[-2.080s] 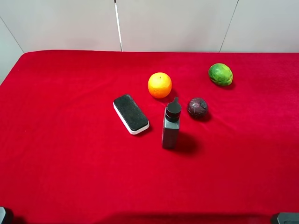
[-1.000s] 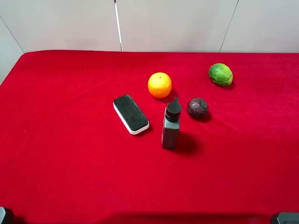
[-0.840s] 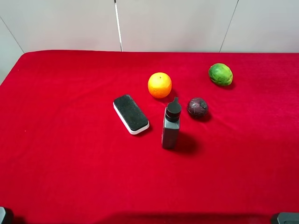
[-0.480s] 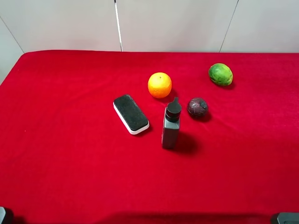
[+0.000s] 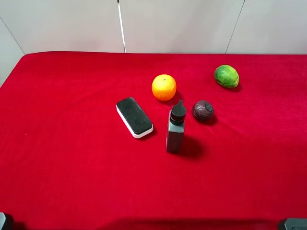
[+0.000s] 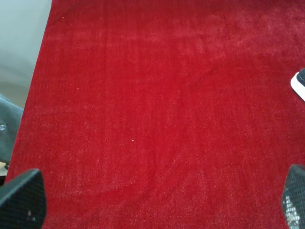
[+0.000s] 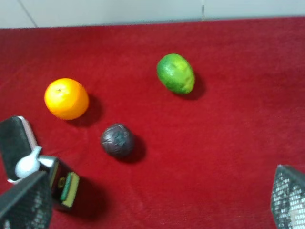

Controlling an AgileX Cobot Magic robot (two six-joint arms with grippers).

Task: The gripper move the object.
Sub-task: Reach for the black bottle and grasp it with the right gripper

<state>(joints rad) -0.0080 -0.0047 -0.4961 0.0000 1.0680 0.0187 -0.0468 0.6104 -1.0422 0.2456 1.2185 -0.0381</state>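
The object, a small upright dark grey bottle point(image 5: 175, 129) with a black nozzle cap, stands on the red cloth near the middle of the table. It also shows in the right wrist view point(image 7: 61, 183), partly behind one finger. My left gripper point(image 6: 157, 200) is open and empty over bare cloth at the near left. My right gripper point(image 7: 157, 200) is open and empty at the near right, well back from the bottle. In the high view only dark bits of the arms show at the bottom corners.
A black-and-white eraser block point(image 5: 134, 116) lies left of the bottle. An orange point(image 5: 164, 87) sits behind it, a dark purple round fruit point(image 5: 203, 110) to its back right, and a green fruit point(image 5: 226, 76) farther back right. A white wall stands behind the table.
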